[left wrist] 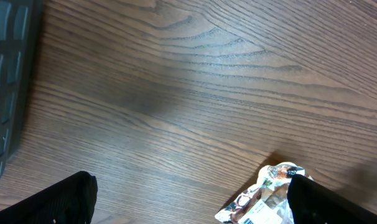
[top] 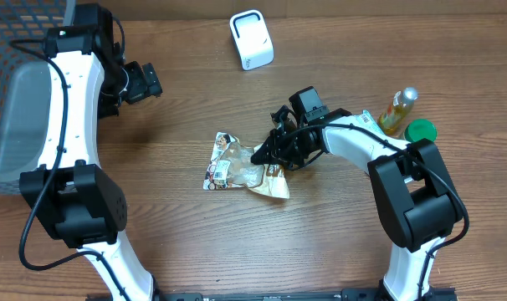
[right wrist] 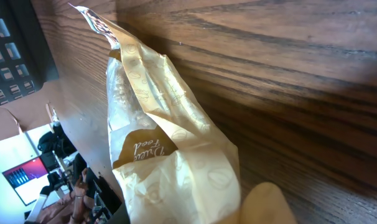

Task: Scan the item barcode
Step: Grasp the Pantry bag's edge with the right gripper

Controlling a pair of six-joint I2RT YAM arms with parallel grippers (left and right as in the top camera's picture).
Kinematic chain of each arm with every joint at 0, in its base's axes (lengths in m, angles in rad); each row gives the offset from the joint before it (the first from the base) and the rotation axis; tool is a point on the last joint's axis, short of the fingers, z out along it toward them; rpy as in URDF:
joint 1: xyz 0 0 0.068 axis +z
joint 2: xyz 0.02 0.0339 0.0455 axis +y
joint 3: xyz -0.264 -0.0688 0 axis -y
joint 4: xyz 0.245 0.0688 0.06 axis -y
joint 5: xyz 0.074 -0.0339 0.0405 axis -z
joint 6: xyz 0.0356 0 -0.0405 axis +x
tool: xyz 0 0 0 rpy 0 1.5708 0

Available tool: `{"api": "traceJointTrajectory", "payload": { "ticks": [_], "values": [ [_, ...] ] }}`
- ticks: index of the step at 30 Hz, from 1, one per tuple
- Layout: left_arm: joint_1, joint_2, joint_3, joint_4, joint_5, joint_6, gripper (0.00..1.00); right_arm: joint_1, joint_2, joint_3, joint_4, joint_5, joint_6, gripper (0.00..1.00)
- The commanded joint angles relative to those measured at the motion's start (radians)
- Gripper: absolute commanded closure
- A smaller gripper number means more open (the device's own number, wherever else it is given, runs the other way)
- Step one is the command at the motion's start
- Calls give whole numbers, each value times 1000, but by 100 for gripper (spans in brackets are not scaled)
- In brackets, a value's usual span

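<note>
Snack packet (right wrist: 170, 155): filled the right wrist view; crinkled clear-and-tan film, one end caught between the right fingers.
Right gripper (top: 266, 155): jaws narrow, pinching the packet's near end; one pale pad (right wrist: 269, 202) lay against the film.
Packet position: rested on the wooden table (top: 320, 242), between the two arms.
Long axis: ran straight out from the right fingertips toward the left arm's side.
Left gripper (top: 141, 81): fingers spread wide, holding nothing, well apart from the packet's far end.
Nearer arm: right, already in contact.
Scanner (top: 252, 39): white unit, well beyond the right fingers toward the far table edge.
Barcode: showed on the packet in the left wrist view.
Next move (judgement): lift by the right arm, then turn the printed face toward the scanner.
</note>
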Motion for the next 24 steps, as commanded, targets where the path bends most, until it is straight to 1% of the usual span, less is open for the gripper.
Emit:
{"api": "traceJointTrajectory", "payload": {
  "ticks": [1,24],
  "values": [
    [2,-5,9,1,-6,-10,0,-3,8,-8,5,9,-6,96],
    [1,-5,9,1,-7,-10,1,-3,6,7,7,9,-6,96]
  ]
}}
